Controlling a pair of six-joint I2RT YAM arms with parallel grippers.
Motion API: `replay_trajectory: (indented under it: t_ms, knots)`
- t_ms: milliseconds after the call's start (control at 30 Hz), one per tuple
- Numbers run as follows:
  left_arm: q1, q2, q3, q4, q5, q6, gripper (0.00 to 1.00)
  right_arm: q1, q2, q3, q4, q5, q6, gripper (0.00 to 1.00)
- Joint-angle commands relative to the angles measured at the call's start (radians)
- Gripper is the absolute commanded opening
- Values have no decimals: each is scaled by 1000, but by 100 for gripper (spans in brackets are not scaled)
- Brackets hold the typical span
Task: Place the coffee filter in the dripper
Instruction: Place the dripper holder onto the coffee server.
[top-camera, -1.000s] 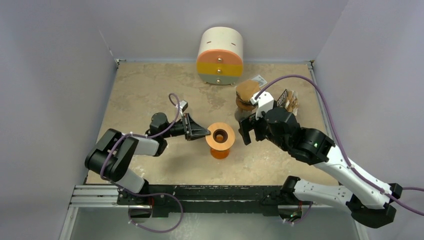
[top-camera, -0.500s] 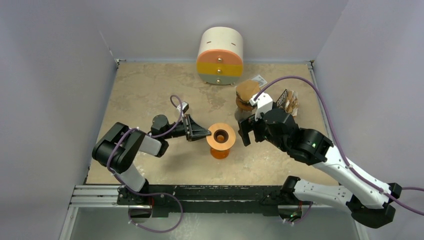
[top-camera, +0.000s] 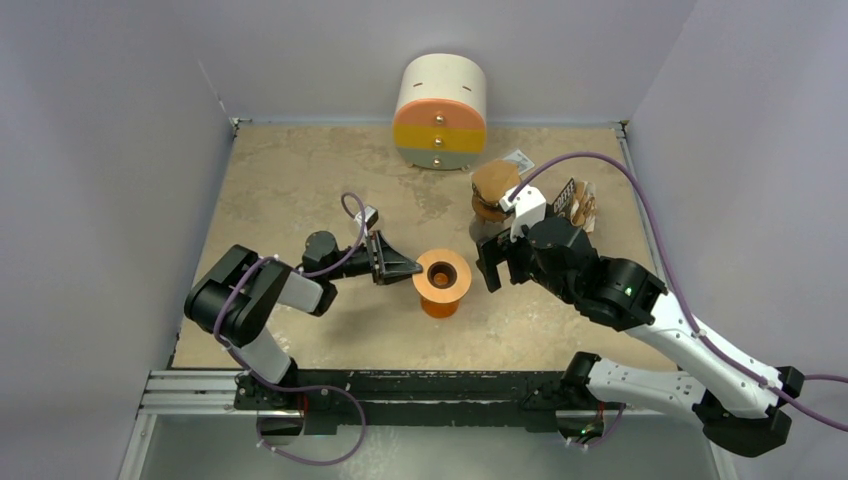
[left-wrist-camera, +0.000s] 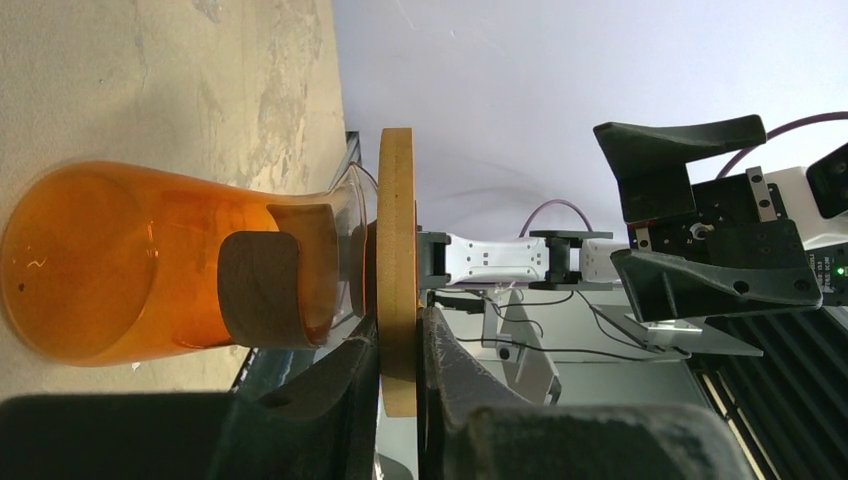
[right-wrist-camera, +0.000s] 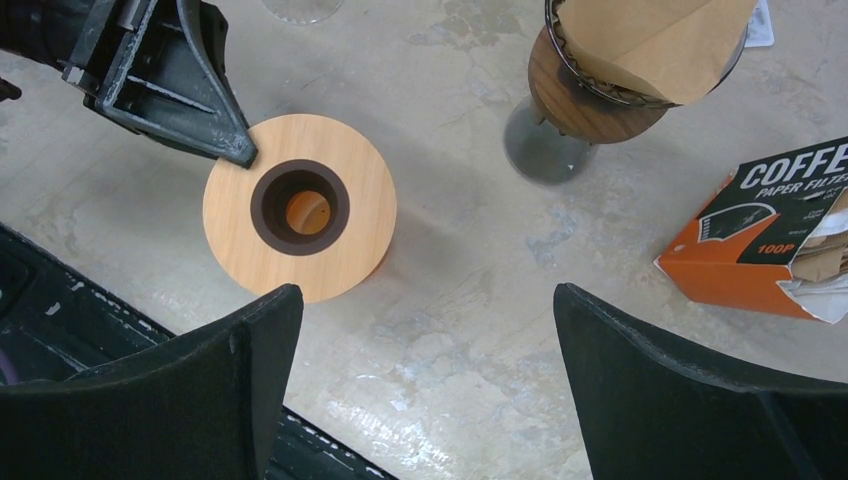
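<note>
Left gripper (left-wrist-camera: 398, 350) clenched on wooden rim of orange dripper (right-wrist-camera: 350, 250). Right gripper (right-wrist-camera: 425, 330) spread wide, hovering, holds nothing. Coffee filter (right-wrist-camera: 650, 40) sits on dark stand (right-wrist-camera: 590, 110) behind. Box (right-wrist-camera: 760, 240) reads "COFFE", "PAPER FILTE", "100P". Left elbow swung inward since a second ago; dripper unmoved.

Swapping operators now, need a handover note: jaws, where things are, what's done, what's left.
Jaws: left gripper shut on the dripper rim, mid-table; right gripper open, empty, hovering right of it.
Things: a filter sits in the stand at the back; box to its right.
Done: dripper gripped, nothing in it yet.
Left: probably the right arm fetches a filter and seats it in the dripper.
</note>
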Motion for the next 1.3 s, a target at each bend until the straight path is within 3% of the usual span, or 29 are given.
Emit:
replay_trajectory:
  t_ms: [0, 267, 400, 833, 1267]
  knots:
    - [-4, -40, -10, 29, 7, 10, 17, -7, -10, -9, 32, 3, 15, 97]
    - [-4, -148, -8, -153, 6, 89, 35, -6, -13, -11, 33, 4, 20, 98]
    - [-4, -212, -1, -263, 4, 135, 39, -6, -12, -9, 32, 2, 22, 98]
    - [-5, -276, 72, -563, 5, 281, 41, -6, -27, -11, 27, 2, 33, 98]
    - [-17, -243, 169, -666, 18, 322, 41, -6, -29, -17, 23, 9, 34, 98]
